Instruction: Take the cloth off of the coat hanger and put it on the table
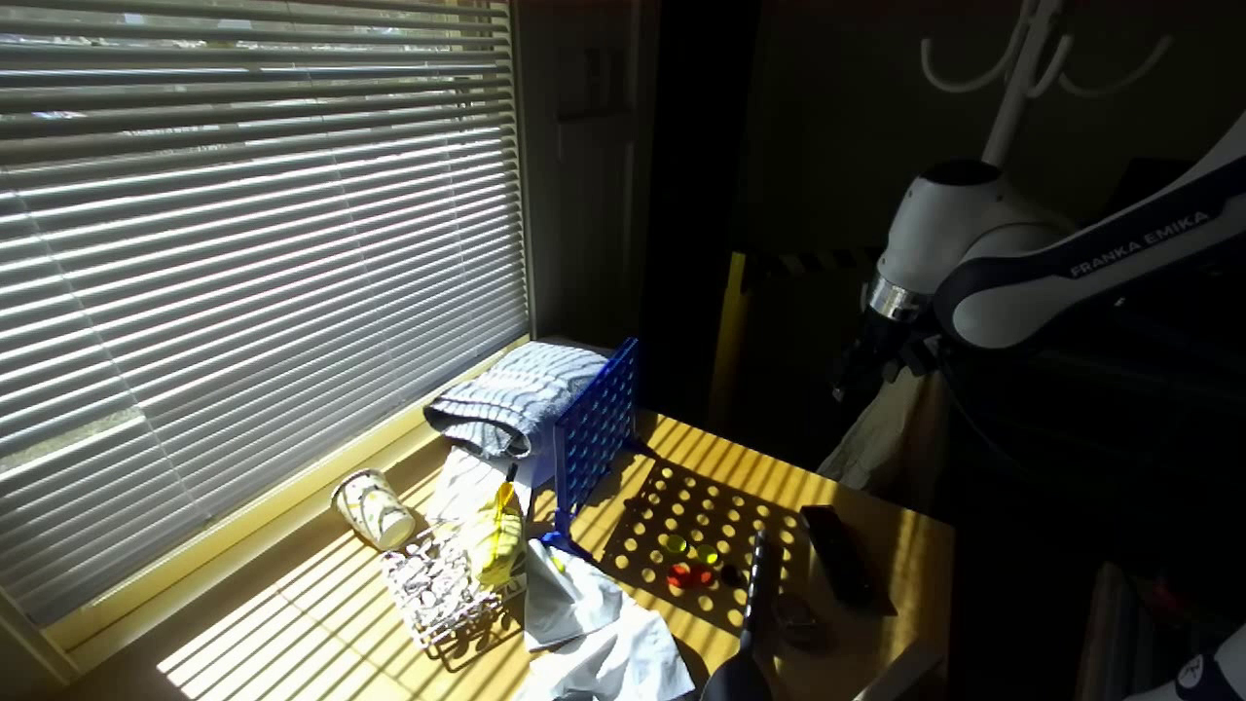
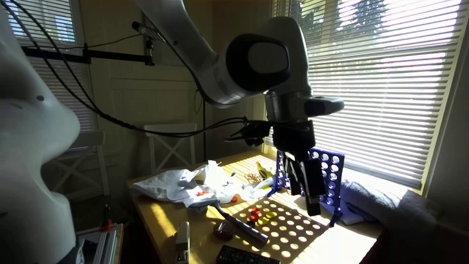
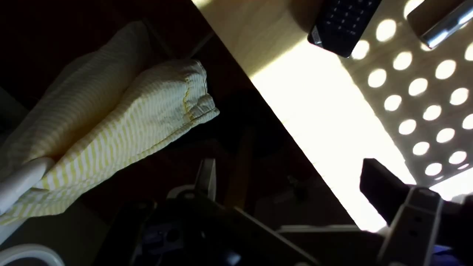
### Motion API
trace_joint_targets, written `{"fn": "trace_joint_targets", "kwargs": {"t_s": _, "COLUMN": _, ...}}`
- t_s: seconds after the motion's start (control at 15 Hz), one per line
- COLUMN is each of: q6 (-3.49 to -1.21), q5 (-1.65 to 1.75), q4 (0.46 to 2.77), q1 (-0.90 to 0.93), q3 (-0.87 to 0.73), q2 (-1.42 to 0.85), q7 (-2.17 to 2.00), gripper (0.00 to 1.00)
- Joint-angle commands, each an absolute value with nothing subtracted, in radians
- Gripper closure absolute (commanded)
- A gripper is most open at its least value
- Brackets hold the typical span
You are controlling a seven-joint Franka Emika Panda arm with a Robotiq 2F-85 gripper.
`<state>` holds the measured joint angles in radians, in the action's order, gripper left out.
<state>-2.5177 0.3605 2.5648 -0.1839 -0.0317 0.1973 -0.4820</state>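
Cup (image 1: 366, 508) lies tipped beside a wire basket (image 1: 435, 587), contents unclear; jaws gape wide.

the wooden table (image 1: 331, 613) carries an upright blue game rack (image 1: 597, 433), with red discs (image 2: 255, 211) and yellow discs (image 2: 270, 215) clustered near it. nearby lie a black-handled utensil (image 2: 243, 229), a remote control (image 2: 245, 255) and a stapler (image 2: 183, 236). a wire basket (image 1: 436, 592) stands between a paper cup (image 1: 373, 509) on its side and a white cloth (image 1: 613, 643).

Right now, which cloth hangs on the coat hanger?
The yellow-and-white striped cloth, draped on a white hook in the wrist view. The plain pale cloth lies on the table, and the folded grey-and-white towel sits by the blinds.
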Motion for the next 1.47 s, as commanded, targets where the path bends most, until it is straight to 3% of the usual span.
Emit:
{"fn": "trace_joint_targets", "kwargs": {"t_s": 0.0, "q6": -2.566, "q5": 0.471, "q4": 2.584, "q1": -0.243, "q3": -0.024, "q2": 0.169, "q7": -0.625, "gripper": 0.0}}
{"fn": "trace_joint_targets", "kwargs": {"t_s": 0.33, "q6": -2.54, "q5": 0.437, "q4": 2.576, "q1": -0.228, "q3": -0.035, "q2": 0.174, "q7": -0.586, "gripper": 0.0}}
{"fn": "trace_joint_targets", "kwargs": {"t_s": 1.0, "q6": -2.663, "q5": 0.965, "q4": 2.609, "q1": -0.304, "q3": -0.048, "q2": 0.174, "q7": -1.145, "gripper": 0.0}}
{"fn": "trace_joint_targets", "kwargs": {"t_s": 1.4, "q6": -2.769, "q5": 1.023, "q4": 2.652, "q1": -0.344, "q3": -0.104, "q2": 0.163, "q7": -1.373, "gripper": 0.0}}
